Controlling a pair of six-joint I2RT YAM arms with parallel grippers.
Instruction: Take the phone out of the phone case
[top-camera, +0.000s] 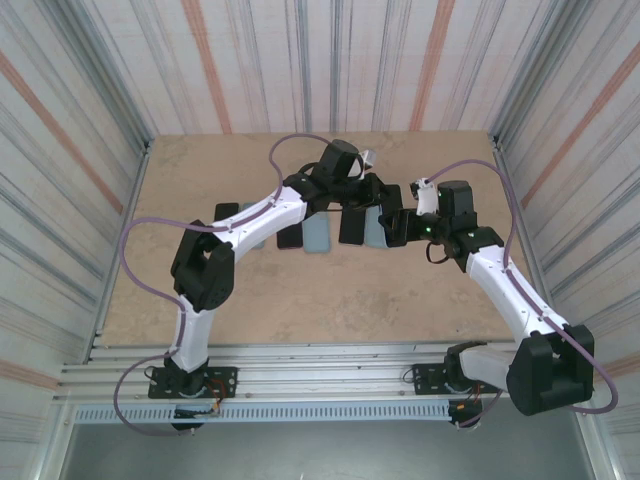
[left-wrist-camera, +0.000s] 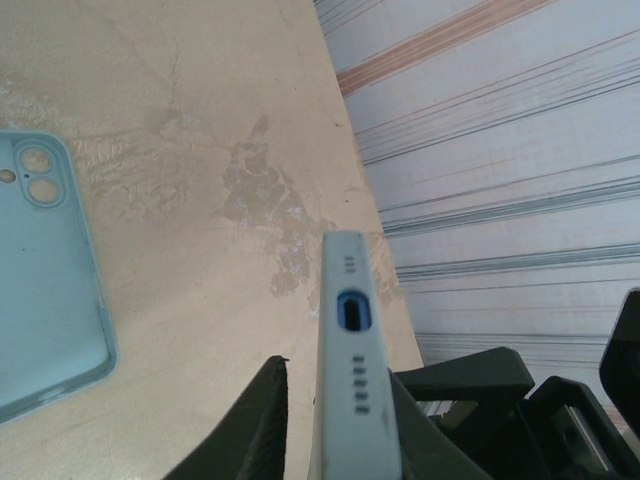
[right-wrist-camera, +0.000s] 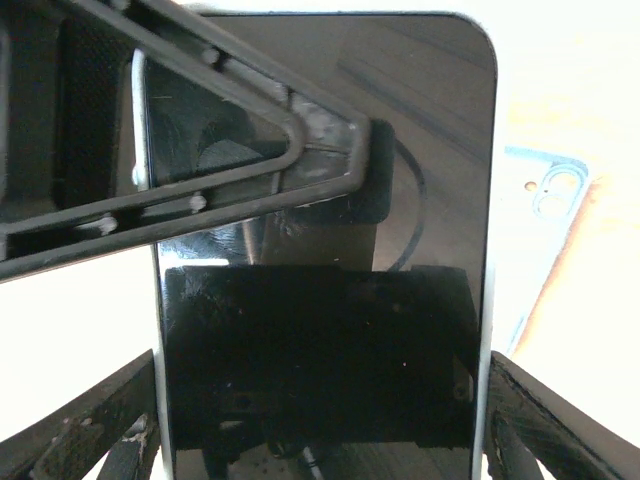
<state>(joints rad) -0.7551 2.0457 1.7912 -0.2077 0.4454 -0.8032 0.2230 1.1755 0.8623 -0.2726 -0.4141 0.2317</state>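
**Position.** The cased phone is held clear of the tabletop, above its middle and nearer the far edge than the near edge. It stands edge-on to the left wrist camera, with the port end showing. A spare empty case lies flat on the tabletop, well apart from it.

**Grippers.** The right gripper spans the phone's width, one finger on each long edge, and carries it. The left gripper is drawn in close across the phone's thickness. One finger lies against the case and a sliver of gap shows at the other, so a firm clamp cannot be confirmed.

**Handling.**
- The phone is judged rigid and moderately heavy, with a slick, breakable glass face.
- The pale blue case is judged soft and pliable, held on by its lip alone.

**Grip points.** Take the phone by its long edges, never by pressing on the glass. Work the case lip free at a corner, where it should flex most readily. Expect the phone to slip once the lip releases.
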